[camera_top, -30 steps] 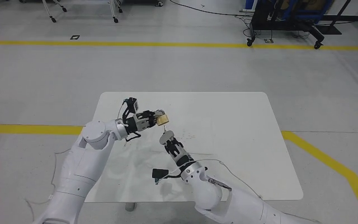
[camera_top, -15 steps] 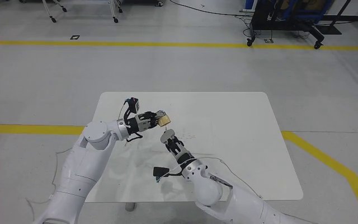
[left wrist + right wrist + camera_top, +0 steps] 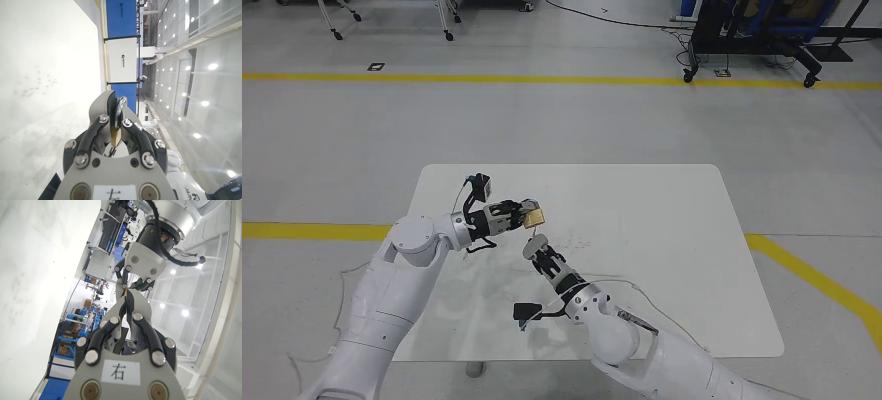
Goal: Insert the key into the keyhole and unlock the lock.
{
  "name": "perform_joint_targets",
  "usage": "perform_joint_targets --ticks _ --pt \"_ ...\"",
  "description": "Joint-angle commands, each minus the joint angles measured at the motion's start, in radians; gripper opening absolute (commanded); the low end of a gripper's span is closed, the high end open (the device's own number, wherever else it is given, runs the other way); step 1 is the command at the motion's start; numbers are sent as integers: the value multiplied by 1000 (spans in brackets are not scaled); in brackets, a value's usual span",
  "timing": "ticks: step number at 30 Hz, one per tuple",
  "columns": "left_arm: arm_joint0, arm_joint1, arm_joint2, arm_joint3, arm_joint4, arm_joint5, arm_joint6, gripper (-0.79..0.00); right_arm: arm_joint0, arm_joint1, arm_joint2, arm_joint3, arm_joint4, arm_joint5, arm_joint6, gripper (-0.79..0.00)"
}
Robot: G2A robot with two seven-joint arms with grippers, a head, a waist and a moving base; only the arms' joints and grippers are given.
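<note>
Lock [image 3: 115, 135] in L jaws, angled at R jaws (pinching key [image 3: 125, 293]).

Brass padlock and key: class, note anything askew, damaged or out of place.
Nothing stands out: the brass padlock with silver shackle sits clamped in the left gripper, the thin key in the right gripper.

You have a white tabletop [image 3: 672, 230] with rounded corners, standing on a grey floor [image 3: 542, 120] crossed by yellow lines [image 3: 542, 77], and its surface bears a loose scatter of small dark marks [image 3: 37, 83], too faint to tell scuffs from specks.
</note>
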Motion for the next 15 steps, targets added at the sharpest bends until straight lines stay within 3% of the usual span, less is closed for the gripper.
perform_joint_targets --ticks 1,15 --pt "-3 4 -4 -1 18 -5 -17 -785 -1 6 1 -7 0 6 -16 -785" --pt "-6 23 -25 -6 46 -46 -137 -785 -27 79 45 -52 0 84 -172 -785"
